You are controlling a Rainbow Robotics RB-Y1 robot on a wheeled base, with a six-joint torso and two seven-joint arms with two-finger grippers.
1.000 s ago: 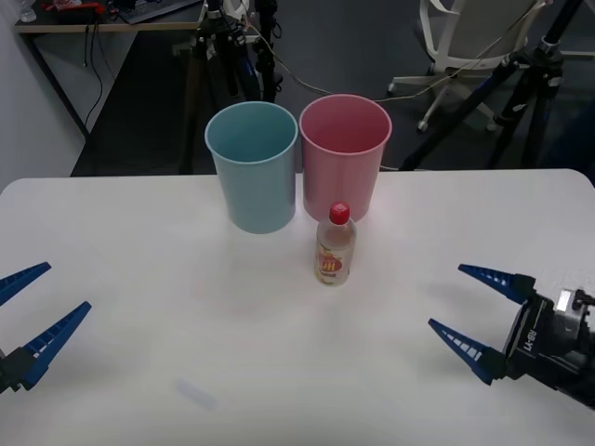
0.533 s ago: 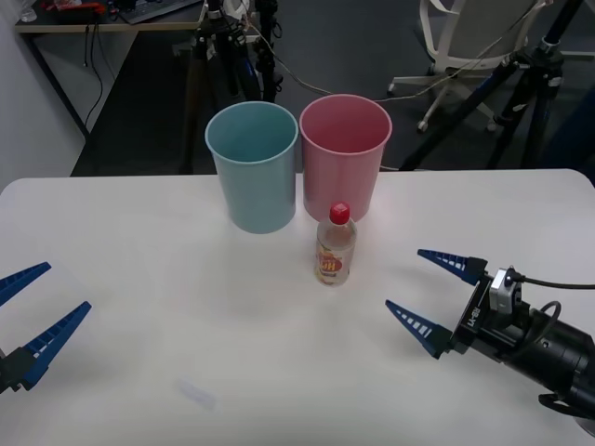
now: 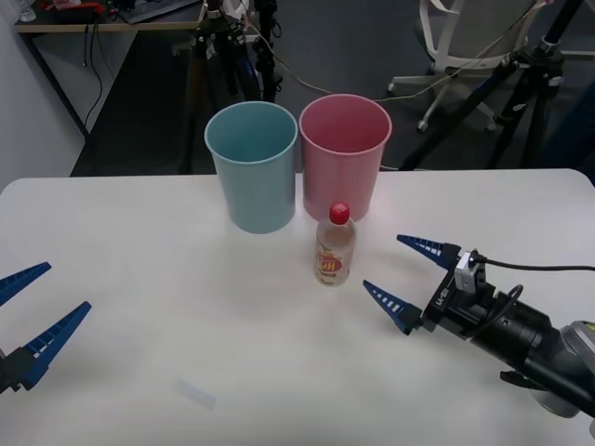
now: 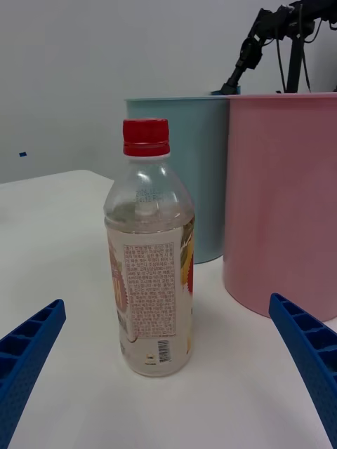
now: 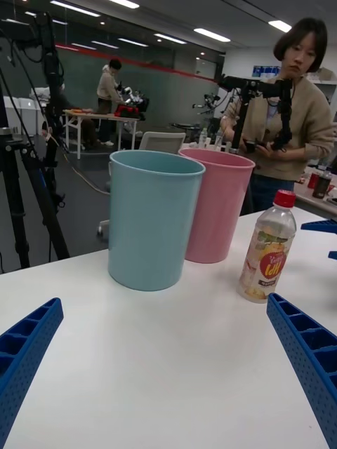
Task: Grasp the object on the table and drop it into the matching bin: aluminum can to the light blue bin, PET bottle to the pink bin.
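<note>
Clear plastic bottle with red cap and yellow-orange label, upright on the white table, just in front of the pink bin and close to its base, not touching as far as the right wrist view tells. Light blue bin beside the pink one, on the robot's left of it, rims nearly meeting. Both bins upright near the far edge of the table.

Right gripper low over the table, on the robot's right of the bottle and a little nearer the robot, blue ribbed fingers spread wide and pointing toward the bottle. Nothing between them; tips just short of the bottle, apart from it. In the right wrist view, bottle centred between the two finger tips, printed label side facing the camera, pink bin close behind it and light blue bin farther back.

Left gripper at the near left corner of the table, well apart from bottle and bins, fingers spread open, holding nothing. From the left wrist view, light blue bin nearest, pink bin behind it, bottle off to the side on the table.
</note>
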